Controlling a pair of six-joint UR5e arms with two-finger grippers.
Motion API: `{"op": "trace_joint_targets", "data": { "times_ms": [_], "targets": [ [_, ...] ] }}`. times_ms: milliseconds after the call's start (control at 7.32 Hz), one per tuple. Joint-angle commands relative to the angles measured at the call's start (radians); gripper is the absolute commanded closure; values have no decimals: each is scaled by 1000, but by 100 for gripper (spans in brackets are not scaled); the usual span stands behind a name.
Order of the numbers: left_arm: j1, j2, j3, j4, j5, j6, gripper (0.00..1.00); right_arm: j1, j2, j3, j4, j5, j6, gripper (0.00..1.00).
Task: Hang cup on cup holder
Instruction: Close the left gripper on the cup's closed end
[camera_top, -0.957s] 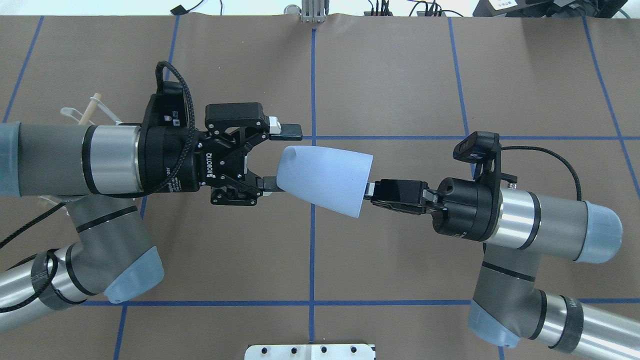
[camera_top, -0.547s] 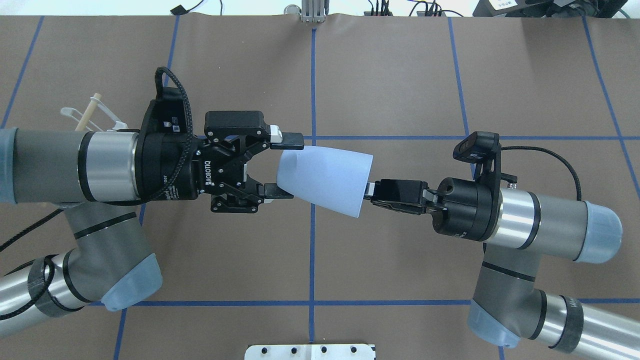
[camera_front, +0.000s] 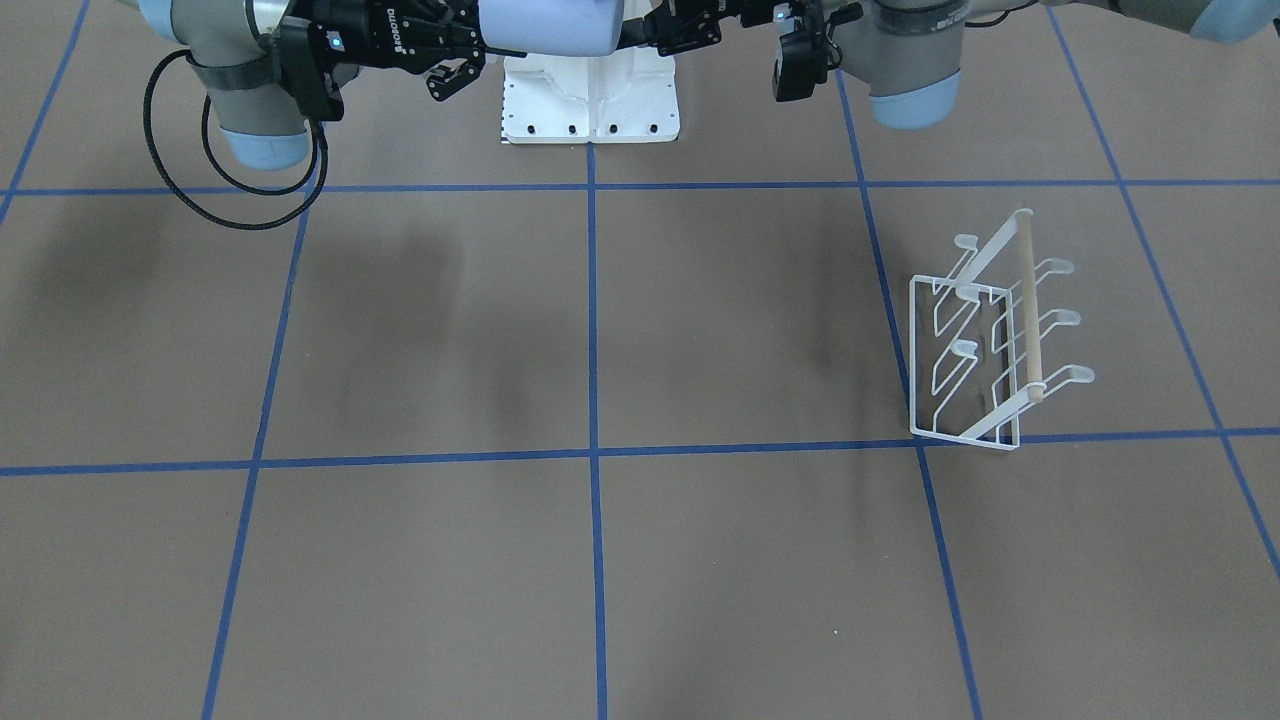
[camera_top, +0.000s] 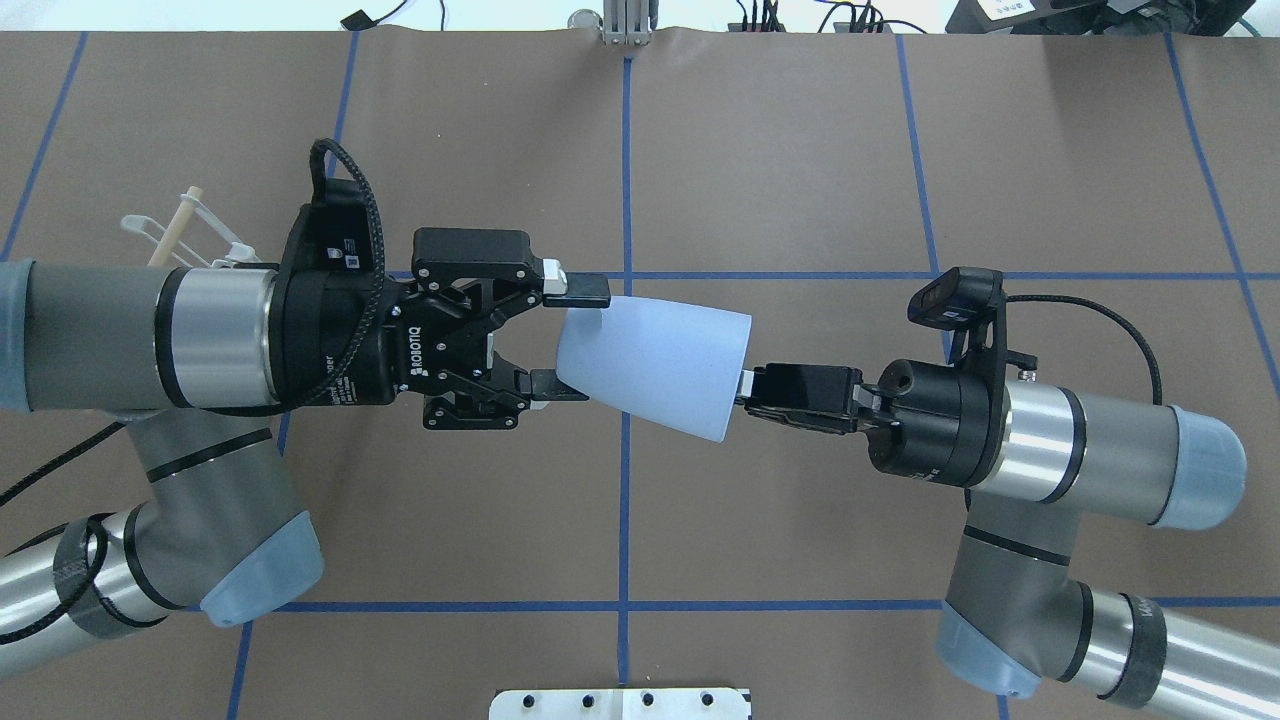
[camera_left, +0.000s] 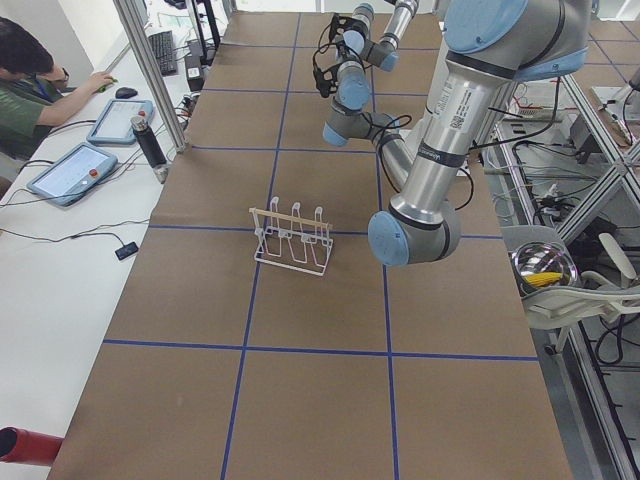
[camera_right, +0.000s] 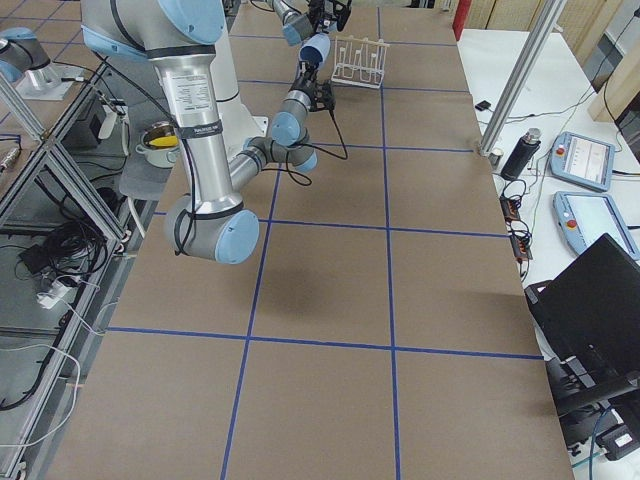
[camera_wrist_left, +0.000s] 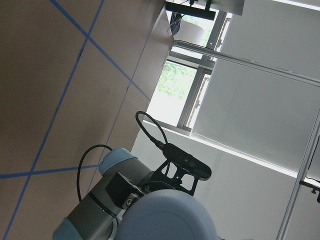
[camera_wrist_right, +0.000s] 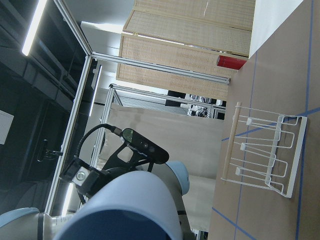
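The light blue cup (camera_top: 650, 365) hangs on its side in the air over the table's middle, between my two grippers. My left gripper (camera_top: 572, 338) is closing on its narrow base end, one finger on each side. My right gripper (camera_top: 745, 385) is shut on the rim of its wide end. The cup also shows at the top of the front-facing view (camera_front: 545, 25) and in both wrist views (camera_wrist_left: 165, 217) (camera_wrist_right: 125, 210). The white wire cup holder (camera_front: 990, 330) with its wooden rod stands on the table on my left. It is mostly hidden under my left arm in the overhead view (camera_top: 180, 225).
The robot's white base plate (camera_top: 620, 703) sits at the near edge. An operator (camera_left: 30, 90) sits at a side desk with tablets. The brown table (camera_front: 600, 560) carries blue tape lines.
My left gripper has begun to close from wide open onto the cup's base end. The right gripper and the cup have shifted slightly to the right.
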Motion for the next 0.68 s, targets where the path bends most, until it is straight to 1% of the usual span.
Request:
{"op": "trace_joint_targets", "data": {
  "times_ms": [0,273,547],
  "targets": [
    [0,1,-2,2,0,0,14,-5,-1,-3,14,0,0,100],
    [1,-1,-2,2,0,0,19,-5,-2,-5,14,0,1,100],
    [1,1,-2,2,0,-2,35,-5,-1,-3,14,-1,1,100]
  ]
}}
